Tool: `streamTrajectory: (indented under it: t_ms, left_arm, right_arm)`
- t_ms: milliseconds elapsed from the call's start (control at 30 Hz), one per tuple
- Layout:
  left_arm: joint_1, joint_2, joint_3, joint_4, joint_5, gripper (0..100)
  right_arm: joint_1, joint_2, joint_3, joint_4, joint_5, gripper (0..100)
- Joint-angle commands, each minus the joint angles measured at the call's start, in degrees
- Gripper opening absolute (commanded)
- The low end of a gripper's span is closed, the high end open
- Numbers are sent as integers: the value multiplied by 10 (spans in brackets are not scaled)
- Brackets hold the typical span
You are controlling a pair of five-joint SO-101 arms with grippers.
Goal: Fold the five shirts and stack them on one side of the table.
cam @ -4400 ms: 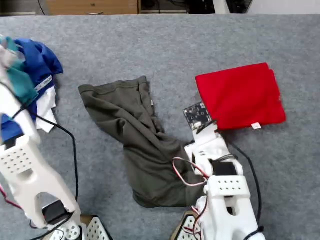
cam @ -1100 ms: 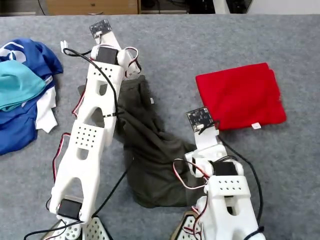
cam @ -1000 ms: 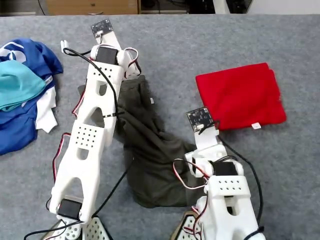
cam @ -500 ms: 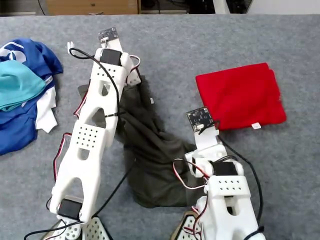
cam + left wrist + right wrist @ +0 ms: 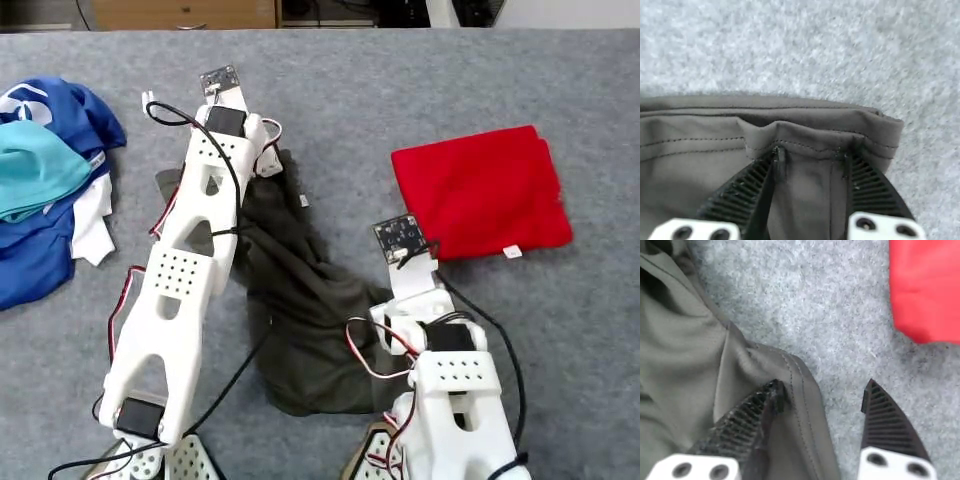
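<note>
The grey-covered desk (image 5: 400,90) carries a crumpled olive shirt (image 5: 300,310) lying across its middle. The left arm (image 5: 180,290) stretches over that shirt's far part. A folded red shirt (image 5: 480,190) lies flat toward the right side, apart from the olive one. At the left edge sits a loose heap: a blue shirt (image 5: 70,110), a teal shirt (image 5: 35,170) on top and a white shirt (image 5: 92,225) beneath. The left pincer (image 5: 810,170) is closing on a bunched fold of the olive shirt's stitched hem. The right pincer (image 5: 822,400) is spread, one finger on the olive shirt's edge, the other over bare desk near the red shirt.
</note>
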Motion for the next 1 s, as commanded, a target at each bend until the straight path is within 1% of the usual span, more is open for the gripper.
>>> streamTrajectory:
  t_ms: [0, 133, 200, 333, 433, 567, 767, 900, 967]
  left_arm:
    - [1, -4, -6, -18, 0, 186]
    - [-5, -5, -11, -36, -5, 61]
    - [-9, -10, -11, -38, -25, 18]
    - [-26, -11, -35, -33, -62, 19]
    - [-51, -10, -69, -18, -65, 19]
    - [-84, -11, -145, 16, -66, 19]
    - [-134, -88, -137, 84, -66, 19]
    - [-174, -145, -135, 98, -66, 19]
    - [-204, -182, -132, 98, -66, 19]
  right_arm:
    - [11, -9, 1, -10, -5, 253]
    - [11, -9, 1, -10, -5, 253]
    - [11, -9, 1, -10, -5, 253]
    - [11, -9, 1, -10, -5, 253]
    - [11, -9, 1, -10, -5, 253]
    - [10, -9, 1, -10, -5, 253]
    - [10, -9, 1, -10, -5, 253]
    - [10, -9, -5, -3, -4, 253]
    - [9, -9, -29, 35, -2, 253]
